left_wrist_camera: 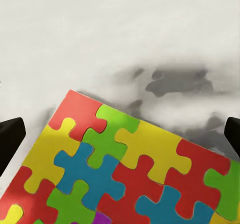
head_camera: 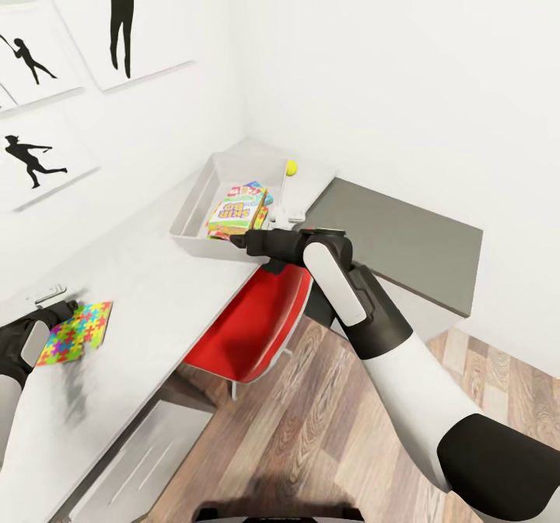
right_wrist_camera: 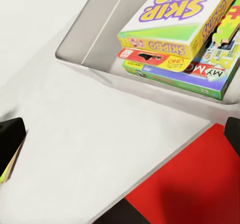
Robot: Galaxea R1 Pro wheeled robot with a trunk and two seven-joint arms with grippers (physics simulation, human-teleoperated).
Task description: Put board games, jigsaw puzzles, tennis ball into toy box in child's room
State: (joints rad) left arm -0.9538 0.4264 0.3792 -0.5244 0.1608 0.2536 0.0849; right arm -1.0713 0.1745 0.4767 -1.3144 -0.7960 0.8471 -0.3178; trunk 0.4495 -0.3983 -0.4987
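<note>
The head camera looked down from high over the tabletop [head_camera: 140, 274]. The left wrist camera sat close above the jigsaw puzzle [left_wrist_camera: 125, 169]; the right wrist camera faced the toy box [right_wrist_camera: 100, 29], shared with the head view.

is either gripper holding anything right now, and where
Nothing is held. The left gripper is open over the jigsaw puzzle; the right gripper is open and empty.
</note>
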